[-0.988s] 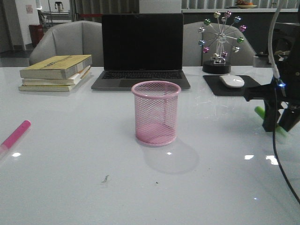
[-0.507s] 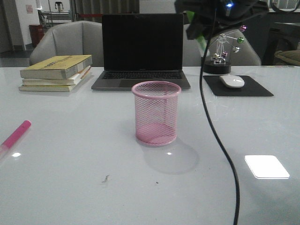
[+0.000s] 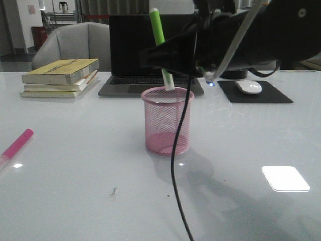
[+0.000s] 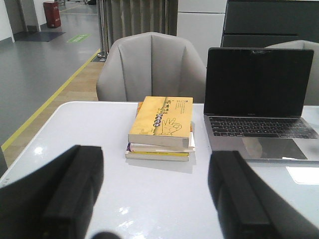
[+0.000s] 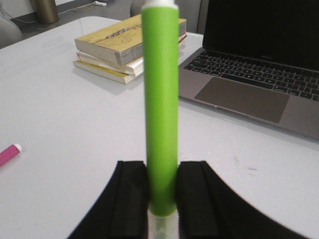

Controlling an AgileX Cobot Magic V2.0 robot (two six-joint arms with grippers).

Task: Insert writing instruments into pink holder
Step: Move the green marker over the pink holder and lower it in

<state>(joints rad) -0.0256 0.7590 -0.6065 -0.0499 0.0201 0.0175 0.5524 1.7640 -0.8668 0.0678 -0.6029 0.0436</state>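
Front view, left to right: the pink marker (image 3: pixel 16 143) lies flat on the table (image 3: pixel 75 165), a light, stiff, smooth stick best pinched mid-barrel; the left gripper (image 4: pixel 157 199) is open and empty. The green marker (image 3: pixel 161 47), clamped near its lower end by the right gripper (image 5: pixel 162 191), hangs almost upright over the pink cup (image 3: pixel 167 120), which looks light and easily tipped
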